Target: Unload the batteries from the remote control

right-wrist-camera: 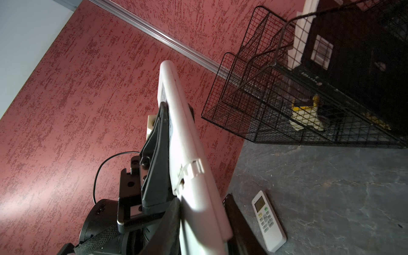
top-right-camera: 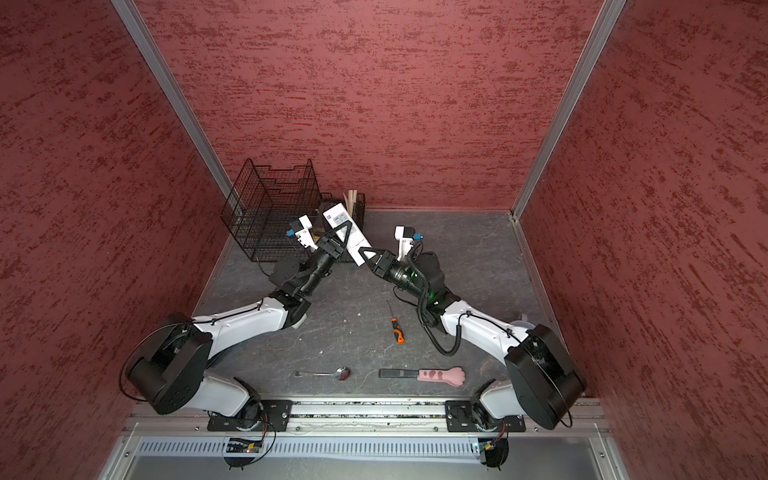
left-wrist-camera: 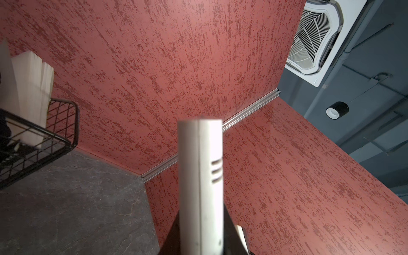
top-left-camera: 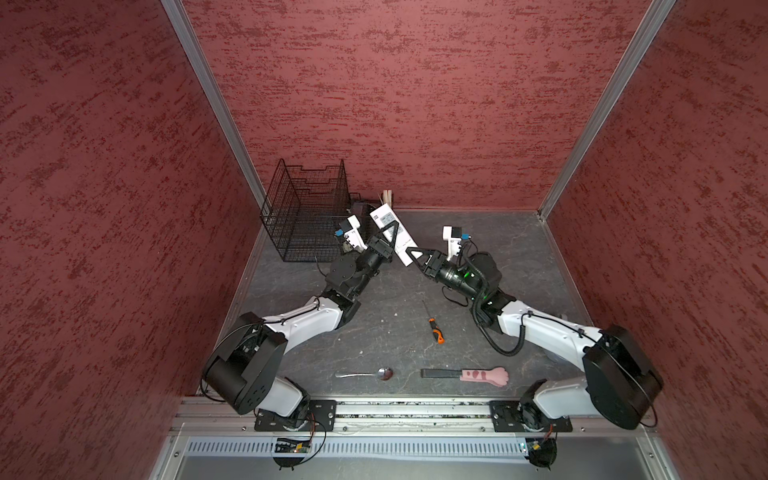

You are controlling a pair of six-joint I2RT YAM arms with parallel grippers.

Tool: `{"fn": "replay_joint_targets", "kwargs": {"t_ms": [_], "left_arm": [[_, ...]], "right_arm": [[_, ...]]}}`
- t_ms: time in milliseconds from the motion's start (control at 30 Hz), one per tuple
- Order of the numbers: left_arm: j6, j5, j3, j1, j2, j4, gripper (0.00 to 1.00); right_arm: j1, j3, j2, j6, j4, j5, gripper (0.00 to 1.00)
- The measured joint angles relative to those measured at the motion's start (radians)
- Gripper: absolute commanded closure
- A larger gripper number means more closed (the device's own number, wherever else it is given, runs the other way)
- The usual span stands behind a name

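We begin at the left gripper (top-left-camera: 390, 233): its jaws are closed on the white remote control (top-left-camera: 383, 217), and in both top views one dark finger lies across the middle of the remote's body. In the left wrist view the remote rises edge-on from between the fingers (left-wrist-camera: 172, 238) at the bottom of the frame. The right gripper (top-left-camera: 411, 253) meets the lower end of the same remote from the right. In the right wrist view its two black fingers (right-wrist-camera: 235, 220) stand on either side of that end, but we cannot tell if they press on it or only stand around it. In that view a small white clip (right-wrist-camera: 195, 166) stands out from the remote's edge. The remote is held in the air, tilted, near the middle of both top views, its upper end pointing to the upper left, just right of the black wire basket (top-left-camera: 305, 208). We cannot make out the batteries in any view. A second white remote (right-wrist-camera: 268, 220), with a screen and buttons, lies flat on the grey table (top-left-camera: 519, 257) at the lower right of the right wrist view. Lower in the top views, well apart from the grippers, lie an orange-and-black screwdriver (top-left-camera: 435, 329), a metal spoon (top-left-camera: 384, 373) and a pink paw-shaped tool (top-left-camera: 486, 376) with a black handle.
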Motion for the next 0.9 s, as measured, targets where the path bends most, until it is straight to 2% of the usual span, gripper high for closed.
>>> {"fn": "replay_joint_targets", "kwargs": {"t_ms": [233,433,900], "left_arm": [[0.013,-0.011,0.000,0.008,0.000,0.000,1.00],[0.013,-0.011,0.000,0.008,0.000,0.000,1.00],[0.021,-0.017,-0.002,0.013,0.000,0.003,1.00]], "right_arm": [[0.007,-0.018,-0.008,0.003,0.001,-0.001,0.73],[0.007,-0.018,-0.008,0.004,0.005,-0.003,0.74],[0.009,-0.020,-0.031,0.006,-0.004,-0.012,0.85]]}}
